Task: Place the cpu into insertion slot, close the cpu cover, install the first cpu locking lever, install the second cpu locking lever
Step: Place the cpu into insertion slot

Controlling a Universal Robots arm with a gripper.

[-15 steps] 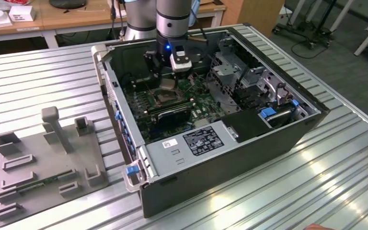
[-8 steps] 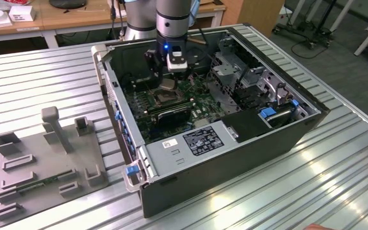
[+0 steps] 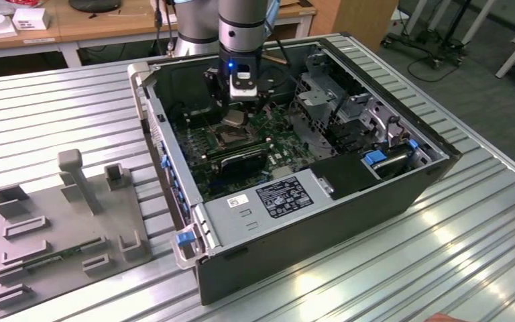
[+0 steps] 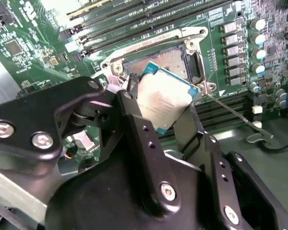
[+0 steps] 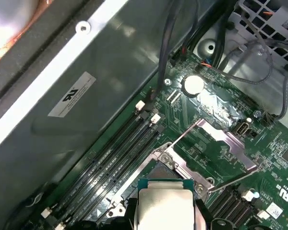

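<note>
Slatted metal table (image 3: 454, 258) with computer case (image 3: 329, 221) and, seemingly, jig plate (image 3: 56, 251)

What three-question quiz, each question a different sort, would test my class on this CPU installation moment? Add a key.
1. True or false: the cpu lies seated in the insertion slot.
2. The cpu cover is: A) swung open; B) shut over the slot; C) removed from the board.
3. Fill in: the gripper is shut on the ____.
Key: 1 false, it is held above the slot; 2 A; 3 cpu.
</note>
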